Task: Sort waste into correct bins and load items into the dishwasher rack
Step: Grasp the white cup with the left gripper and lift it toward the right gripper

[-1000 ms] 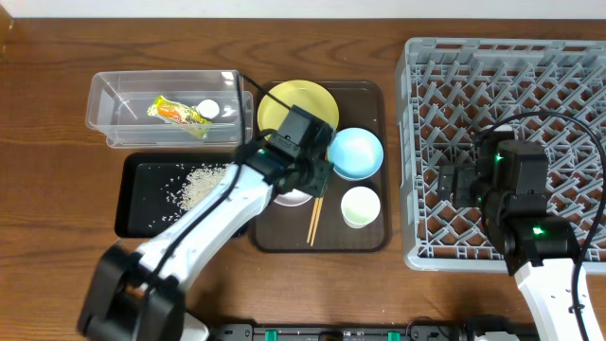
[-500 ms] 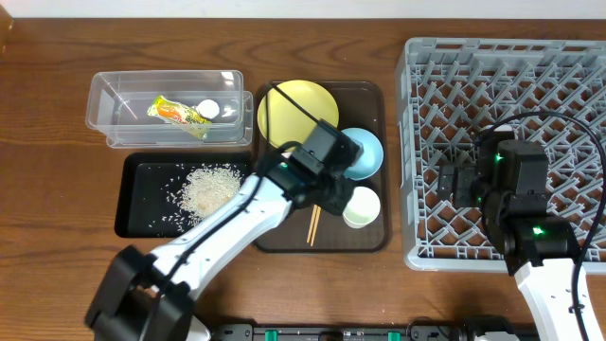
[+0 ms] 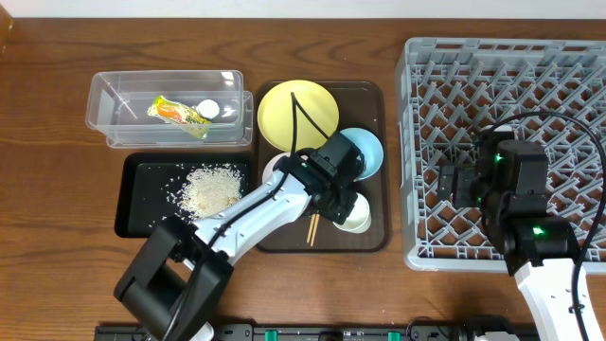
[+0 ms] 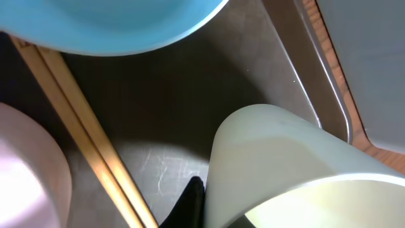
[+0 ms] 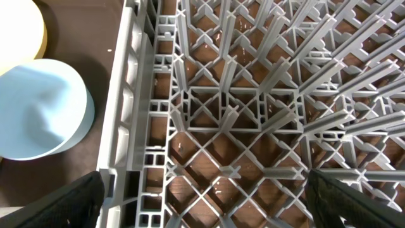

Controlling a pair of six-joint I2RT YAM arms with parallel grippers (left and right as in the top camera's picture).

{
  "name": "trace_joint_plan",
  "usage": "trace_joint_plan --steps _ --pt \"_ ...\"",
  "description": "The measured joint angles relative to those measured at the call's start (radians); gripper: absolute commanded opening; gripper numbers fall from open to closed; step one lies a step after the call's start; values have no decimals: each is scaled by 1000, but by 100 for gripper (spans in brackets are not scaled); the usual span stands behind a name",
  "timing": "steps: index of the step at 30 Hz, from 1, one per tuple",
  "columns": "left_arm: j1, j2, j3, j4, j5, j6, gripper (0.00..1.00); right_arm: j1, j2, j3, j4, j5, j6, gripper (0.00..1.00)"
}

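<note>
Left fingers [image 4: 193,204] down at the small white cup [image 4: 272,152] on the brown tray [image 4: 190,107], grip impossible to read, right fingers [image 5: 69,199] wide apart and empty over the rack [image 5: 190,136], and a shallow rim pinch could tip it onto the chopsticks [image 4: 76,120]!

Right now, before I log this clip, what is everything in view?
clear tub: one, transparent, rear left.
wrapper: one, green-white-orange, inside the clear tub.
round scrap: one, white, beside the wrapper.
black tray: one, black, front left.
rice grains: loose pile, white, in the black tray.
serving tray: one, dark brown, centre.
plate: one, yellow, rear of serving tray.
blue bowl: one, light blue, front-right of plate.
white bowl: one, white, serving tray left edge, partly hidden.
cup: one, white, serving tray front right.
chopsticks: pair, wooden, serving tray front.
dishwasher rack: one, grey, right.
table: one, brown wood.
left gripper: one, black, at the cup.
right gripper: one, black, open, over the rack.
</note>
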Motion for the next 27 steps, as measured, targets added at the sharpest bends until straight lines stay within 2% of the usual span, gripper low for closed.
trace_joint_plan --steps 6,10,16,22,27 --pt "79 -121 0 17 35 -31 6 0 0 0 59 -1 0 99" --pt "220 -203 2 132 169 -90 6 0 0 2 106 -56 -1 99" --pt "420 -162 3 427 507 -274 6 0 37 4 179 -367 -43 99" --pt "446 -30 4 640 802 -476 6 0 157 5 224 -738 -138 99" --pt "425 39 4 663 948 -577 6 0 254 5 306 -931 -192 99"
